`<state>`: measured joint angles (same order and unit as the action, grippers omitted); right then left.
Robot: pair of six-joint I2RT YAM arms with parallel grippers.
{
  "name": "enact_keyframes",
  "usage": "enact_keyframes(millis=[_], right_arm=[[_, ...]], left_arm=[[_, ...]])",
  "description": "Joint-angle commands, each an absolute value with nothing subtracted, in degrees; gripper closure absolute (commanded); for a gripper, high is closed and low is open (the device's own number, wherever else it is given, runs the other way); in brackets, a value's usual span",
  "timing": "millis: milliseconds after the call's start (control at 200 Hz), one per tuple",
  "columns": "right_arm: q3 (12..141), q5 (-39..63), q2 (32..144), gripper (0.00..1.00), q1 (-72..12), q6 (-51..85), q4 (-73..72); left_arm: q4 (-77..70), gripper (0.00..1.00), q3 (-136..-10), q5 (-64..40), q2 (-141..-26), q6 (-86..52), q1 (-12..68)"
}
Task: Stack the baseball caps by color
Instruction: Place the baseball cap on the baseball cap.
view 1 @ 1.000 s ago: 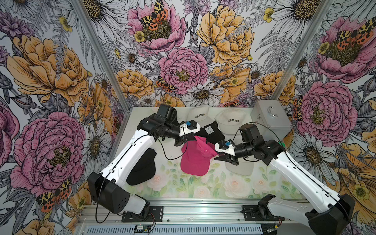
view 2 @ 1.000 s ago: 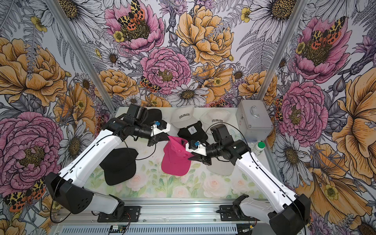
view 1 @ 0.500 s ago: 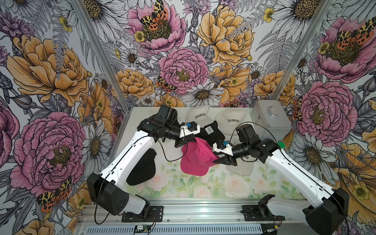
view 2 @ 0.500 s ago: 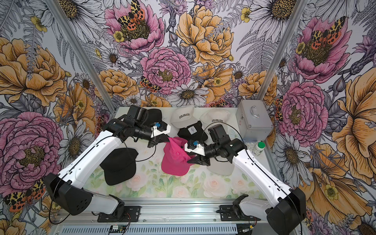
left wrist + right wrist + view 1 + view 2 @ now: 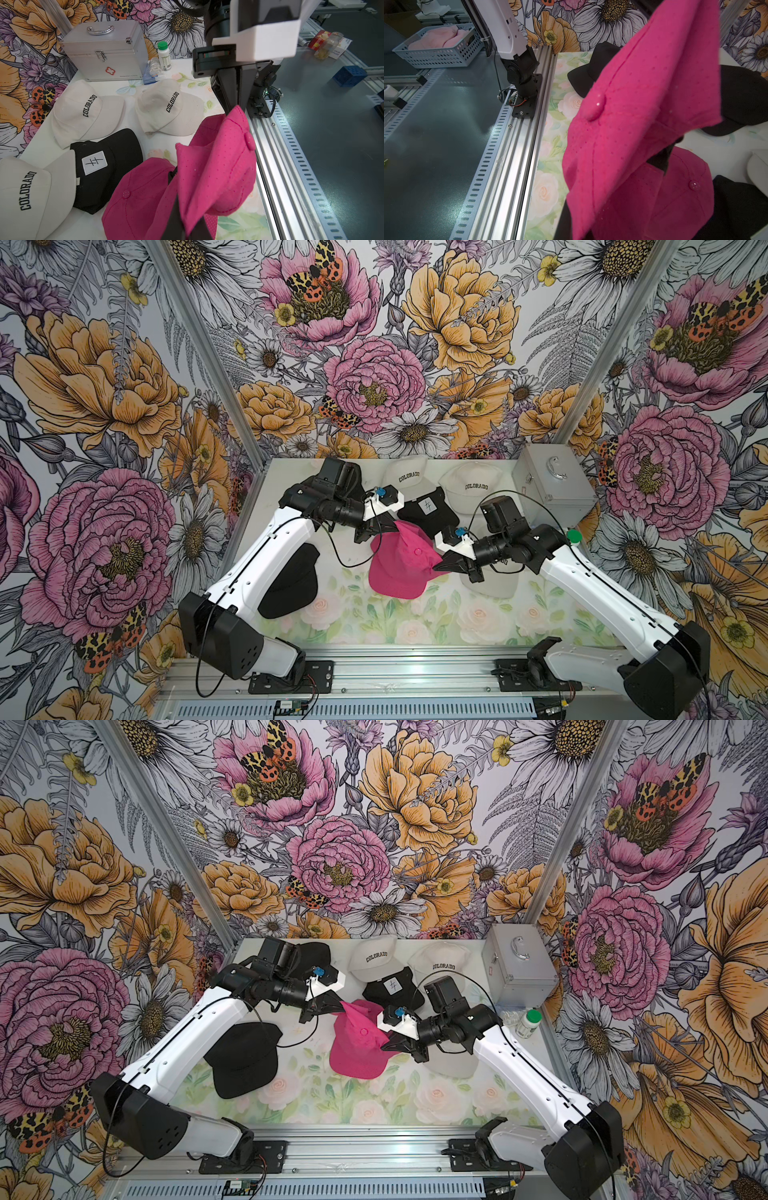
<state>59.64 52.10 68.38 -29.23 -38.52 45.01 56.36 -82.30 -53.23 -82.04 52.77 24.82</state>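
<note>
Now pink-stack step. Left claw (image 5: 376, 530) and right claw (image 5: 441, 566) both pinched shut on lifted pink cap (image 5: 218, 166), opposite edges, cap hanging crumpled just above second pink cap (image 5: 135, 197) on desk (image 5: 415, 626). Next, likely: lower, align crown over crown, brim over brim, then release both. Cream COLORADO caps (image 5: 409, 479) and black caps (image 5: 291, 585) lie loose, seem unstacked.

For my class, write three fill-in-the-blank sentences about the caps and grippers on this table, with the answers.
The left gripper and right gripper both pinch the lifted hot pink fabric cap, held over a second cap coloured ____.
The cream fabric caps carry black lettering reading ____.
The white plastic bottle beside the silver metal case has a ____ lid.
Missing words: pink; COLORADO; green.
</note>
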Motion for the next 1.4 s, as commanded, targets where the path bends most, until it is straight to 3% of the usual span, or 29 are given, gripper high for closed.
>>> enact_keyframes(millis=[0,145,340,715,870,1085,1395], right_arm=[[58.72,52.37,68.23,1.00,-29.17,-36.41,45.54],[61.28,52.19,73.11,1.00,-25.71,-35.72,45.49],[65.12,39.15,80.99,1.00,-24.04,-29.35,45.68],[70.75,38.52,88.27,1.00,-25.05,-22.39,45.59],[71.07,34.69,91.12,1.00,-25.15,-19.62,45.35],[74.26,29.13,96.47,1.00,-25.49,-14.76,44.69],[75.39,27.74,101.09,1.00,-27.18,-9.08,40.13]], left_arm=[[56.53,0.95,-79.80,-58.03,-81.32,50.99,24.22],[56.57,0.95,-79.57,-54.51,-84.91,49.11,22.00],[56.56,0.95,-81.39,-49.63,-90.48,45.19,17.96],[56.51,0.96,-86.88,-46.21,-102.12,39.72,17.34],[56.53,0.91,-88.54,-45.35,-106.59,40.25,17.56],[56.57,1.00,-94.45,-39.16,-115.13,35.27,17.89],[56.52,0.97,-94.35,-34.41,-119.19,33.64,17.18]])
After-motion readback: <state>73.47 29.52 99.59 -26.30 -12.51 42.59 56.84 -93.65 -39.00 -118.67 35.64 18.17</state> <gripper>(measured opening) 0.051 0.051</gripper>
